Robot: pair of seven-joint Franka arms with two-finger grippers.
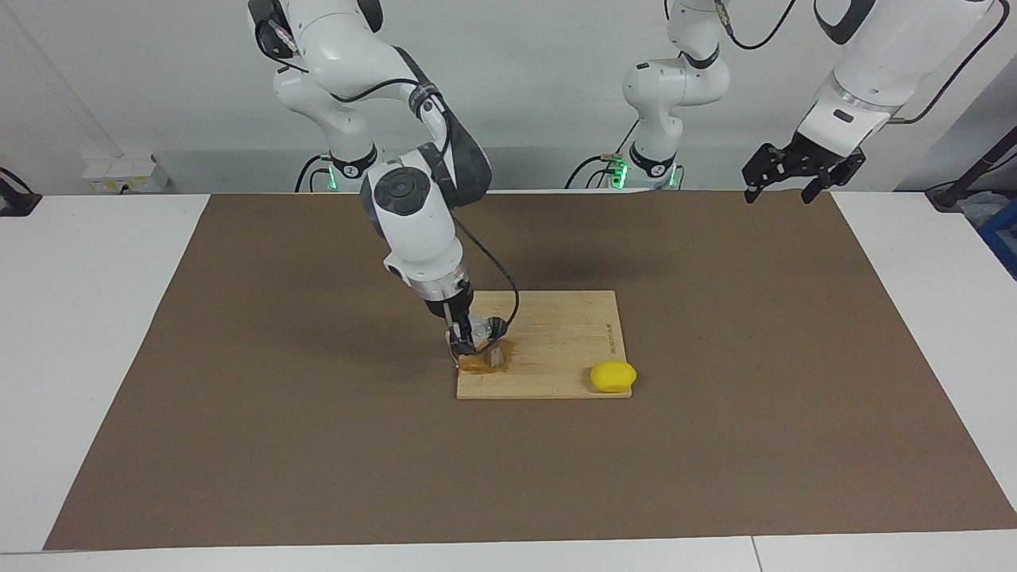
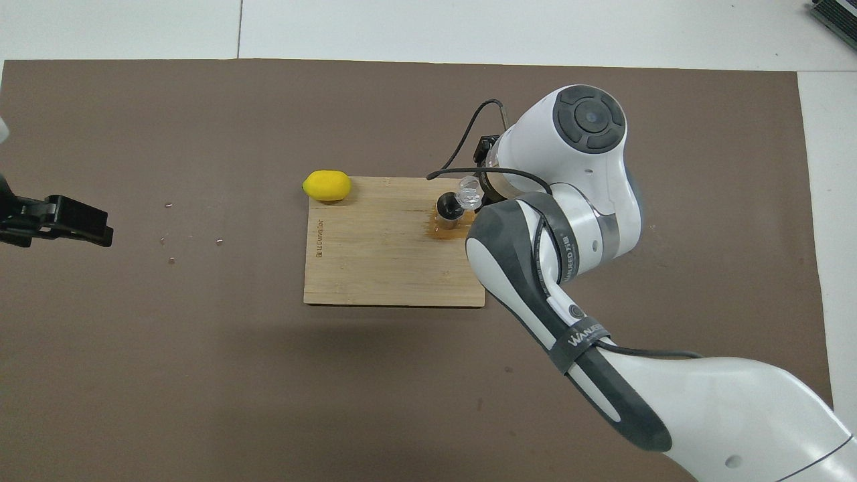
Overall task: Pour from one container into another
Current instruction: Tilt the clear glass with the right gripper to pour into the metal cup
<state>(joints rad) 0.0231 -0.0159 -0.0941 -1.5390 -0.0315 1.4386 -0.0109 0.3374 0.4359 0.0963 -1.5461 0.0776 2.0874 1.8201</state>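
Note:
The clear glass cup is tipped on its side against the mouth of the steel jigger. My right gripper is shut on the cup, over the corner of the wooden board at the right arm's end. The jigger stands upright on the board in a brown wet stain. In the overhead view the right arm covers most of its own gripper. My left gripper hangs open and waits high above the mat at the left arm's end.
A yellow lemon rests at the board's corner farthest from the robots, toward the left arm's end. A few small crumbs lie on the brown mat between board and left gripper. The left arm's base stands at the back.

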